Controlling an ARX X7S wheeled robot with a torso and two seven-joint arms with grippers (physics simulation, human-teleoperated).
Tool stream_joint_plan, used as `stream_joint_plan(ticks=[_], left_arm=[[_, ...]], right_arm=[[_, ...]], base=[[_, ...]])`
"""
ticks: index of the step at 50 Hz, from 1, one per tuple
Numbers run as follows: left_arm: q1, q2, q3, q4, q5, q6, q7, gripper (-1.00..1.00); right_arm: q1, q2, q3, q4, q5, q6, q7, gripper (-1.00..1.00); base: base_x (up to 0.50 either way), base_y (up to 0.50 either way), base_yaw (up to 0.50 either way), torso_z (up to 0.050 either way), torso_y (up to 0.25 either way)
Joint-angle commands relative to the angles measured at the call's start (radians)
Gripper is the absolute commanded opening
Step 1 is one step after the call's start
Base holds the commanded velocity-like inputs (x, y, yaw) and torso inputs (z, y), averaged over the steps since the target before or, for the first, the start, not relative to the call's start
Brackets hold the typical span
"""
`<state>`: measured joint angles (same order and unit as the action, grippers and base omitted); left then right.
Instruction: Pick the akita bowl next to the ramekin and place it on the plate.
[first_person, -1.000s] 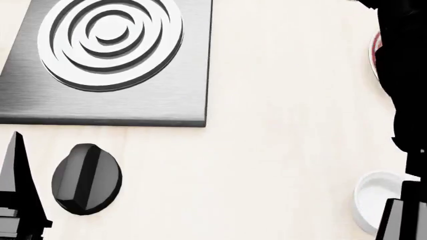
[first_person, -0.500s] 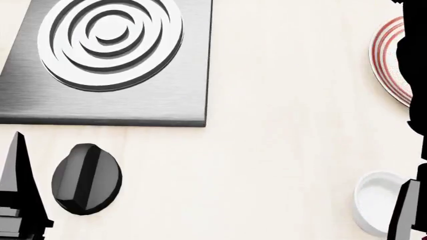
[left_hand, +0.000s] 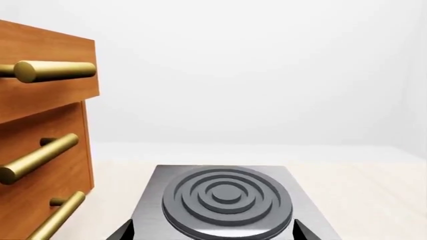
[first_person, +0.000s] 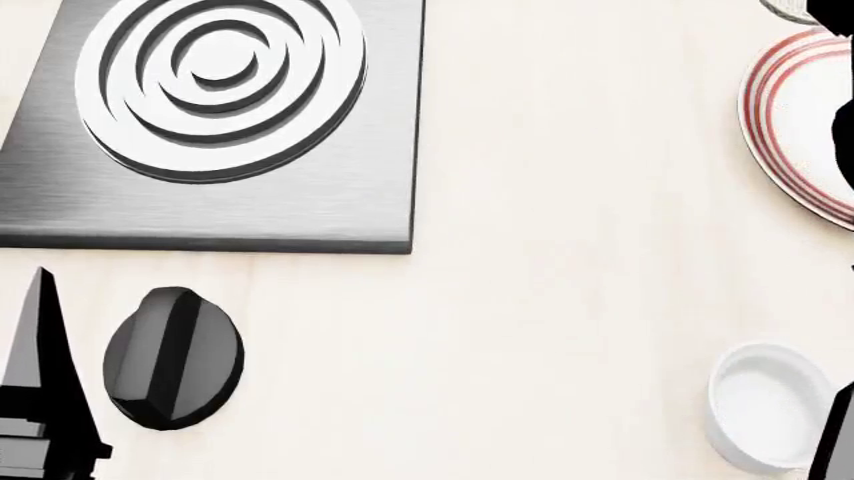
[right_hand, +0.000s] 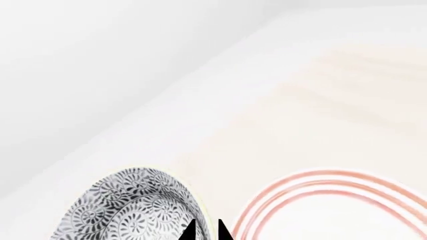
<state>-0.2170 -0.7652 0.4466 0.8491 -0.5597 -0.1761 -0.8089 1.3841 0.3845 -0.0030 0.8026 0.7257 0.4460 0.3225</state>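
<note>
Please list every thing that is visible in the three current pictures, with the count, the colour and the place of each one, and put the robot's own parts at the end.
Countertop: one, pale cream, under everything.
Burner plate: one, brushed grey metal with white concentric rings, far left of the head view.
Knob: one, black, near side of the burner plate.
Plate: one, white with red rings, far right, cut by the edge.
Ramekin: one, plain white, near right.
Akita bowl: one, white with grey-black floral pattern, beside the plate in the right wrist view.
Drawers: brown wood with three gold handles, left wrist view only.
Left claw: black, near left edge; opening not visible.
Right claw: black tips at the bowl's rim; grip unclear.
</note>
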Motion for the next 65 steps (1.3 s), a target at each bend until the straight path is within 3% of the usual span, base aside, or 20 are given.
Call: stream_joint_plan(ticks=[1, 23, 65], left_arm=[[0.004, 0.015, -0.013, 0.004, 0.006, 0.003, 0.020, 1.00], [0.005, 0.009, -0.019, 0.005, 0.000, 0.006, 0.017, 1.00], [0.007, 0.004, -0.013, 0.015, 0.007, 0.007, 0.012, 1.00]], right_arm=[[0.013, 0.008, 0.015, 0.010, -0.034, -0.001, -0.010, -1.00], [-0.004, 0.027, 0.024, 0.070, -0.047, -0.026, -0.003, -1.00], [-0.140, 0.094, 0.063, -0.098, 0.003, 0.049, 0.046, -1.00]], base=[[0.00, 0.00, 0.00, 0.000, 0.000], [0.00, 0.00, 0.00, 0.001, 0.000], [0.00, 0.00, 0.00, 0.000, 0.000]])
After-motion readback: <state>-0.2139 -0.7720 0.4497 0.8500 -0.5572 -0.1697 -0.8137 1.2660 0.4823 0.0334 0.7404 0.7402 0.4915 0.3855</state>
